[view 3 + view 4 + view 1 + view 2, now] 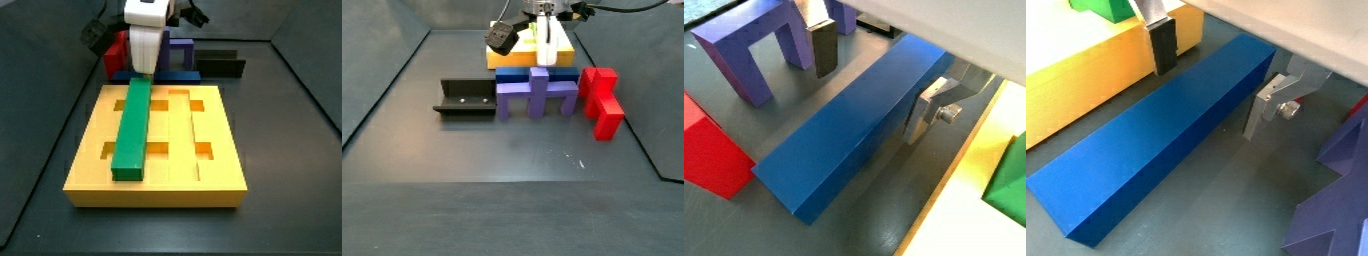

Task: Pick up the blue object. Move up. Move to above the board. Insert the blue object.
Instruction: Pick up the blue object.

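Hand low over the middle of the blue object, fingers spread to either side of the bar's width: in both wrist views one silver finger with dark pad stands against one long side, its mate against the opposite side. Cannot tell whether the pads actually press the bar. Same hand in the other wrist picture, astride the same bar

Blue object flat on the dark bench, lying lengthwise just beside the board, between it and the purple piece. In a side view only a sliver of blue behind the board's far edge, under the white wrist. From the opposite side, visible behind the purple piece, with the hand straight above

Board yellow, grooved, with a green bar seated along one groove. Red block just beside the purple piece. Fixture close beside the purple piece on the bench, dark and L-shaped
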